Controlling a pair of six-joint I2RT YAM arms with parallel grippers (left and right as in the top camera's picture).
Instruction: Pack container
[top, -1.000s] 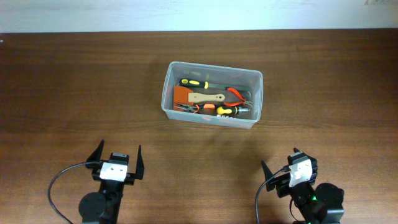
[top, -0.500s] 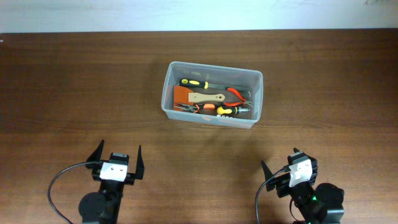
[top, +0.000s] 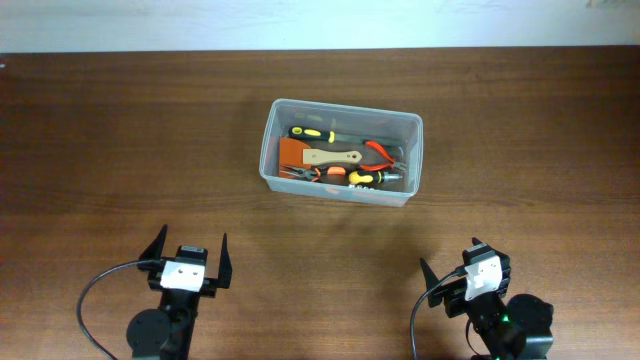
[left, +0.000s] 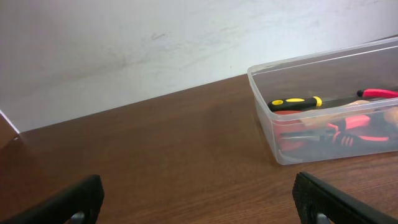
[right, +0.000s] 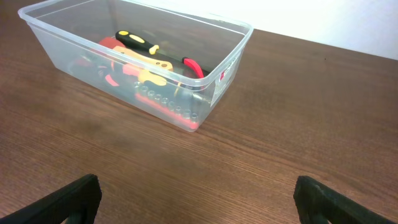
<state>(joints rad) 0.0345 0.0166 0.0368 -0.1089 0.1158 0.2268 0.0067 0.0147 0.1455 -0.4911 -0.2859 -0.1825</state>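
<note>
The clear plastic container (top: 413, 160) stands at the middle of the table, toward the back. It holds several hand tools: a yellow-and-black screwdriver (top: 312, 133), a scraper with a wooden handle (top: 330, 157) and red-handled pliers (top: 379, 152). The container also shows in the left wrist view (left: 264, 106) and the right wrist view (right: 231, 59). My left gripper (top: 188, 254) is open and empty at the front left, far from the container. My right gripper (top: 452, 268) is open and empty at the front right. Bare wood lies between both pairs of fingers (left: 200, 202) (right: 198, 199).
The brown wooden table (top: 120, 150) runs to a white wall (top: 300, 20) at the back. Black cables loop beside both grippers at the front edge.
</note>
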